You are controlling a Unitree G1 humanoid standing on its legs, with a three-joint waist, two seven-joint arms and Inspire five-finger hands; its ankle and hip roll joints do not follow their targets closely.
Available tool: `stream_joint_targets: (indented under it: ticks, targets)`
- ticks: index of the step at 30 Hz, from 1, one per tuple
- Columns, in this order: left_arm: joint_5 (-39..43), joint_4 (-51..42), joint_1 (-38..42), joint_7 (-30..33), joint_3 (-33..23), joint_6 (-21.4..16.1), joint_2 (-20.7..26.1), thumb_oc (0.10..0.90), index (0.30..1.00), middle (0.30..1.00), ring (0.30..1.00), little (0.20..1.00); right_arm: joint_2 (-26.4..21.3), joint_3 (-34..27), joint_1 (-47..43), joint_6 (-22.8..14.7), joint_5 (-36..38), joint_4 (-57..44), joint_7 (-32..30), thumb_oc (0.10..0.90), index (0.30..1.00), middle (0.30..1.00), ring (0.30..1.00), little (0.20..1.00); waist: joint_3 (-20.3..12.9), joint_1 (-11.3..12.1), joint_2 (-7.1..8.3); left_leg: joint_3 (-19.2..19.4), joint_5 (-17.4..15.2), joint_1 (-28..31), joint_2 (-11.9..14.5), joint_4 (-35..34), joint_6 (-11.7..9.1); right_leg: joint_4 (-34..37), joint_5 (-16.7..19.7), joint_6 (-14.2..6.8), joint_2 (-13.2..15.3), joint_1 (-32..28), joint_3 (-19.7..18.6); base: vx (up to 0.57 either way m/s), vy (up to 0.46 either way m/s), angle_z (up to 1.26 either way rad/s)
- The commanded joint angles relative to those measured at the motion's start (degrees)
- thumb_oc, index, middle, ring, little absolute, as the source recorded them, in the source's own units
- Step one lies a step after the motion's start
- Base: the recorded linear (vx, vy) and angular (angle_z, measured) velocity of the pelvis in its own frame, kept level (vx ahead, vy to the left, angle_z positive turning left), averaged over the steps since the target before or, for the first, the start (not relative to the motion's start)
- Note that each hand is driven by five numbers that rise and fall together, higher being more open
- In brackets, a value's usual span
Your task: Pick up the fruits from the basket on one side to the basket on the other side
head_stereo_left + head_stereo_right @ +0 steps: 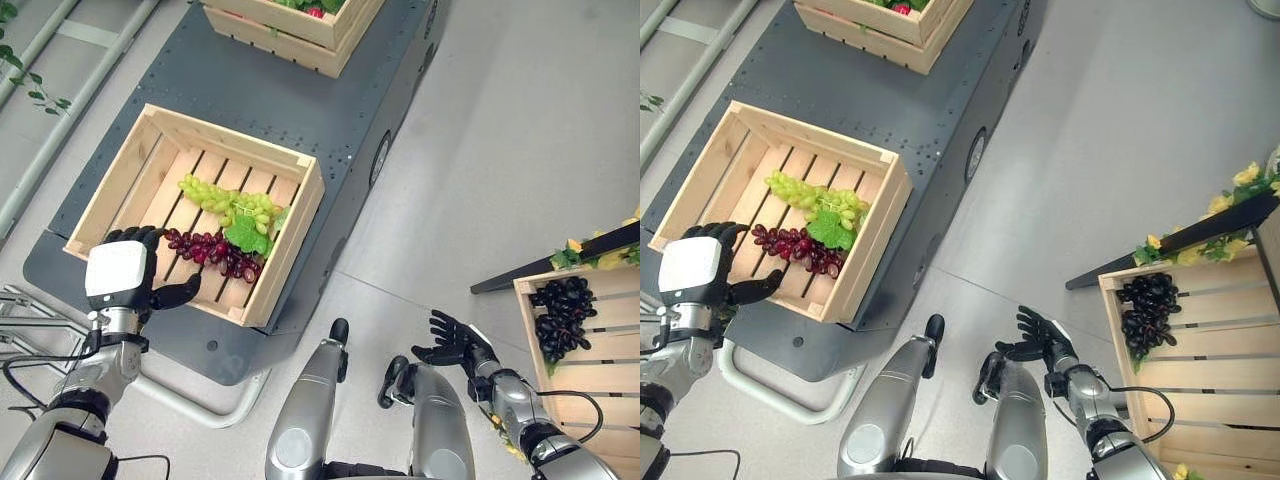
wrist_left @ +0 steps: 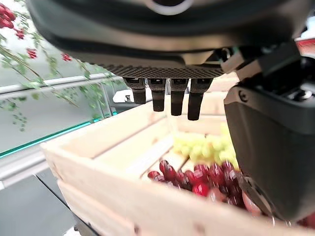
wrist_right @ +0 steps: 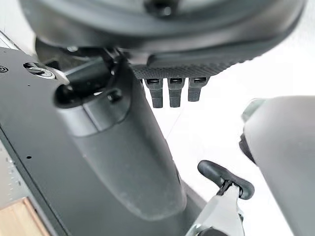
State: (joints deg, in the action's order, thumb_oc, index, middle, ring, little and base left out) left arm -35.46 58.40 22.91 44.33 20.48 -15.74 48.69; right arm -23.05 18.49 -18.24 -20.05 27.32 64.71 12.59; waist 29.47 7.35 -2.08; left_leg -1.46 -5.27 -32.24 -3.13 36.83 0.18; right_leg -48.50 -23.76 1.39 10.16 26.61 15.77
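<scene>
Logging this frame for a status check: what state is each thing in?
Left hand: open, over the left crate's near edge, holding nothing.
Right hand: open, idle above the floor.
Left crate: holds red grapes and green grapes.
Right crate: holds black grapes.

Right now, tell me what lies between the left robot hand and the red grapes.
Nothing: in the left eye view, only bare crate slats separate the open left robot hand from the red grapes.
</scene>
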Motion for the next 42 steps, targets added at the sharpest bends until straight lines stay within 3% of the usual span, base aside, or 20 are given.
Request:
stream_joint_targets:
  ticks: [1, 8, 15, 23, 32, 40, 42]
  targets:
    - [-0.97, -2.65, 1.11, 2.82, -3.82, 2.73, 9.03, 0.8, 0.9, 0.9, 0.9, 0.9, -3.0, -0.59, 1.67, -1.54, -2.58, -4.92, 0.33, 0.8, 0.9, 0.9, 0.9, 0.9, 0.02, -0.3, -0.02, 3.74, -10.67, 3.5, -1.72, 6.29, 4.14, 1.17, 3.7, 1.77, -1.62, -1.94, -1.02, 0.0, 0.065, -0.01]
    - [-2.44, -4.49, 2.7, 2.64, -2.49, 4.04, 12.61, 0.8, 0.9, 0.9, 0.9, 0.9, -3.86, 0.72, 1.48, -0.76, -1.56, -7.05, 1.29, 0.8, 0.9, 0.9, 0.9, 0.9, 0.31, -0.14, 0.46, 4.02, -12.63, -0.17, -1.51, 11.32, 4.61, -3.13, 2.19, 2.18, -1.66, 1.36, -1.56, 0.02, 0.035, -0.02]
    - [-4.81, -6.55, 6.97, -2.17, 0.75, 5.96, 16.38, 0.8, 0.9, 0.9, 0.9, 0.9, -4.15, 1.55, 0.86, -0.28, -0.43, -8.67, 1.43, 0.8, 0.9, 0.9, 0.9, 0.9, 0.32, -0.08, 1.12, 3.95, -12.67, -3.83, -1.4, 13.14, 4.75, -5.37, 2.09, 2.22, -1.93, 5.15, -1.77, 0.01, 0.009, 0.01]
    - [-8.08, -9.88, 12.13, -14.41, 5.99, 9.86, 20.71, 0.8, 0.9, 0.9, 0.9, 0.9, -5.33, 1.37, 0.24, 0.38, -0.57, -9.0, 0.97, 0.8, 0.9, 0.9, 0.9, 0.9, 0.32, -0.21, 1.86, 4.06, -11.73, -8.35, -1.08, 14.13, 5.08, -6.29, 3.33, 2.33, -2.3, 9.66, -1.75, -0.01, 0.022, 0.01]
    - [-12.41, -13.6, 19.36, -20.98, 12.2, 11.46, 24.78, 0.8, 0.9, 0.9, 0.9, 0.9, -5.74, 1.21, 0.03, -1.05, 2.02, -8.84, 2.55, 0.8, 0.9, 0.9, 0.9, 0.9, 0.32, -0.22, 2.28, 3.8, -11.91, -11.21, -0.85, 14.87, 5.32, -6.68, 4.22, 1.58, -2.27, 12.43, -1.42, 0.01, 0.011, 0.03]
    - [-14.81, -13.93, 24.3, -25.41, 15.54, 15.01, 25.97, 0.8, 0.9, 0.9, 0.9, 0.9, -5.21, 1.75, 0.0, -1.27, 5.09, -11.42, 3.82, 0.8, 0.9, 0.9, 0.9, 0.9, 0.32, -0.29, 3.54, 3.34, -11.95, -12.9, -0.44, 15.45, 5.2, -6.67, 5.0, 0.97, -2.44, 13.85, -0.85, 0.0, 0.005, 0.01]
    - [-16.35, -12.5, 26.38, -27.78, 16.87, 17.37, 25.89, 0.8, 0.9, 0.9, 0.9, 0.9, -4.86, 1.83, 0.19, -1.09, 5.99, -12.26, 3.97, 0.8, 0.9, 0.9, 0.9, 0.9, 0.32, -0.46, 4.11, 2.93, -11.88, -13.91, -0.32, 15.74, 5.13, -6.96, 5.21, 0.79, -2.51, 14.76, -0.58, 0.0, 0.0, 0.0]
